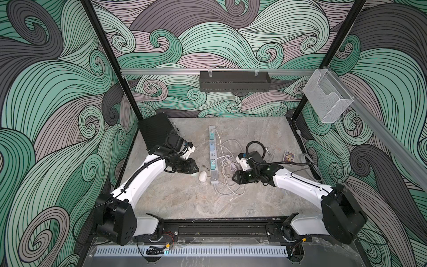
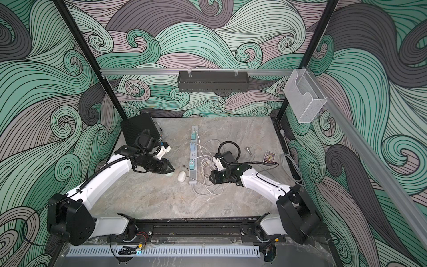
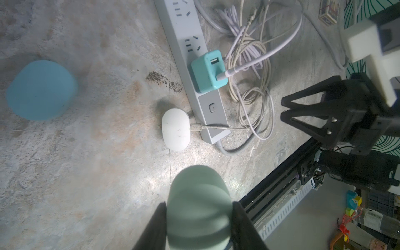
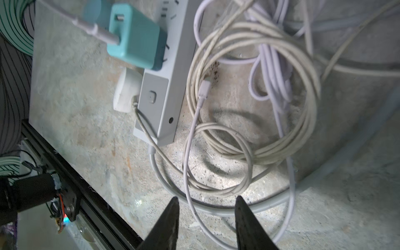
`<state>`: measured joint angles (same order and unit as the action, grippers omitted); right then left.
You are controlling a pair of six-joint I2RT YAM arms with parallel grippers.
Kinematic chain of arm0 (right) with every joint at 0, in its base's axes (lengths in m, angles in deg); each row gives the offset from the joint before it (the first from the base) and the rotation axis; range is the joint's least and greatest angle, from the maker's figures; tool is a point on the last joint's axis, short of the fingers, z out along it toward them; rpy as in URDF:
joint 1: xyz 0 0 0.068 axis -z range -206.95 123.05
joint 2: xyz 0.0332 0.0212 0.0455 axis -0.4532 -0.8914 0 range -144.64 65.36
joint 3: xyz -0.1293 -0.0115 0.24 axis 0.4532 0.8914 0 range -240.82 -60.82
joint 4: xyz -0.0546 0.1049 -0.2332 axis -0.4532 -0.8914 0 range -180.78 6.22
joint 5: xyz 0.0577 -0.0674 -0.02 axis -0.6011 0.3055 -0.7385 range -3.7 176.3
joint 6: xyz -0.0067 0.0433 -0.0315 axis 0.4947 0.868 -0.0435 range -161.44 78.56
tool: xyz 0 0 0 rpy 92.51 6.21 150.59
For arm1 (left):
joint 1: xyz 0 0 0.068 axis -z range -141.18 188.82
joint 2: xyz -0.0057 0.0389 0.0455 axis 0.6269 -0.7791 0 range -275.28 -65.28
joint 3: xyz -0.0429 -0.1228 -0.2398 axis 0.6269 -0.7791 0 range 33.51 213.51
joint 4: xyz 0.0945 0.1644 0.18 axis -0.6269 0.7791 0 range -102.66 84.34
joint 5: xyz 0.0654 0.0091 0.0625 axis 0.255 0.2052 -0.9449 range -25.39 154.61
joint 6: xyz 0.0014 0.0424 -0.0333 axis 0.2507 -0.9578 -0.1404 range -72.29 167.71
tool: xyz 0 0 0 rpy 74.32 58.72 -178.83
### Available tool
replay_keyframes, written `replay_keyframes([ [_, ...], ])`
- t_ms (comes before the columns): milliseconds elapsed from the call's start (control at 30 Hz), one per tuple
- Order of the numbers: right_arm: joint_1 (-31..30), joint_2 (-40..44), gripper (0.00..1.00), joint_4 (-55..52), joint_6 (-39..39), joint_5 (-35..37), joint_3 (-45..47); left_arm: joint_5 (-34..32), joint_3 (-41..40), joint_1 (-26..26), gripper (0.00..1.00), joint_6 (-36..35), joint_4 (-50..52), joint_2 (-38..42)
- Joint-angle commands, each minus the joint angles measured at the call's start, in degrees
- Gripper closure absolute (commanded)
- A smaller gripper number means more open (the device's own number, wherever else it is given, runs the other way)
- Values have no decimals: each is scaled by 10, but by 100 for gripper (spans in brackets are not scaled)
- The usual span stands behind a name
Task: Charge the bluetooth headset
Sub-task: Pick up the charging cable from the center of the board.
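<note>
Apparently nearly done: the headset case (image 3: 176,128) ahead of the open right claw (image 4: 206,198) has a cable (image 3: 216,127) plugged in, its far end untraceable, while the left claw (image 3: 199,203) grips a green lump (image 3: 198,218).

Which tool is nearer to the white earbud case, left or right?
Left. The left tool, gripping a pale green case, is just beside the white earbud case; the right tool is across the power strip, over the cables.

one power strip (image 1: 212,153), one white case (image 1: 202,177)
</note>
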<state>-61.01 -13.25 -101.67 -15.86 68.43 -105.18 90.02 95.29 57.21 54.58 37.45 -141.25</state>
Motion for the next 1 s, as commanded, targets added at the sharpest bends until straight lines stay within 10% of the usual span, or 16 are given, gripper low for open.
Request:
replay_keyframes([
  [0,19,5,58,6,73,-24,-22,-5,-2,-4,76,-8,4,11],
  [533,7,-108,78,120,114,-52,-45,-7,-14,-5,77,-16,-5,9],
  [967,27,-183,71,229,144,-85,-36,-8,-21,-7,77,-24,-5,9],
])
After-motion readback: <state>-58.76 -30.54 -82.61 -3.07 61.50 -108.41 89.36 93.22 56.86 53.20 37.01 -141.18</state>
